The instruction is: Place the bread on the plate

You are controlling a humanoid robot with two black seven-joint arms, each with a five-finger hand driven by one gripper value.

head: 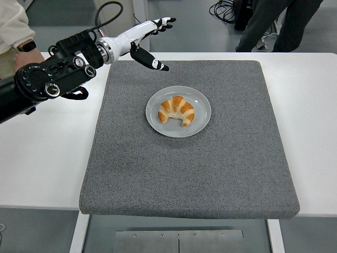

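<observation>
Golden crescent-shaped bread point(177, 110) sits on your round grey plate point(202, 112); the white left hand point(145, 38) hangs empty, fingers spread. A careless sweep back could knock it off.

Grey mat point(210, 168) on white table point(316, 105); person's sleeve point(11, 23) top left, dark trouser legs point(274, 23) behind.

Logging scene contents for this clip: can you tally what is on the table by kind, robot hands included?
Croissant: 1
Plate: 1, grey, holding the croissant
Mat: 1, grey
Robot hand: 1, the left hand, open and raised beyond the plate
Total: 4
</observation>
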